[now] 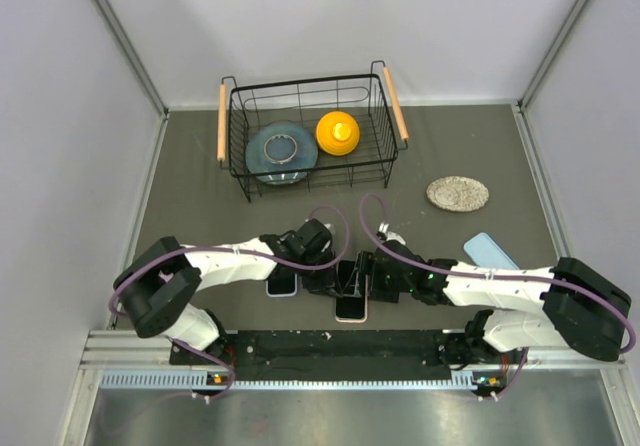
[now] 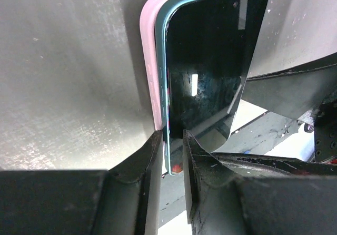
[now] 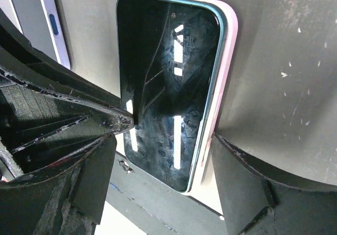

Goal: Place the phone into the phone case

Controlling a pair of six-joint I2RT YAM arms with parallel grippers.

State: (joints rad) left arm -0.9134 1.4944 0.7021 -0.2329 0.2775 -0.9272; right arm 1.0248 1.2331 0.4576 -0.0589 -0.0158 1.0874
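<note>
**Item:** phone point(image 2: 210, 61); dark glass, teal frame; lies at the near edge of the surface point(image 1: 200, 206), between my two arms, face up over the pink phone case point(image 2: 149, 61); the case's lip shows along one long side and round the far corner; the teal frame stands proud of the lip on that side; I judge it partly seated, not snapped home.

**Item:** left end effector point(image 2: 172, 153); fingers drawn almost together, pinching the near end of the phone by its long edge; the frame runs straight into the narrow gap between them.

**Item:** right end effector point(image 3: 174, 129); spread wide across the phone and case; one finger point(image 3: 113, 121) ends by the phone's other long edge, tip touching the phone or just clear of it, I cannot tell which; the other stands outside the pink rim.

**Step in hand:** seating; phone and case look aligned; the raised side has yet to go down.

**Next move calls for:** downward pressure along the proud edge with the case kept from sliding; my left pinch should loosen first, or it may hold the frame up.

**Also present:** lavender-edged device point(image 3: 50, 21) just beside; pale blue case point(image 1: 490, 250) to my right; wire basket point(image 1: 235, 131) holding a blue plate point(image 1: 262, 156) and a yellow object point(image 1: 338, 132); speckled dish point(image 1: 458, 193).
</note>
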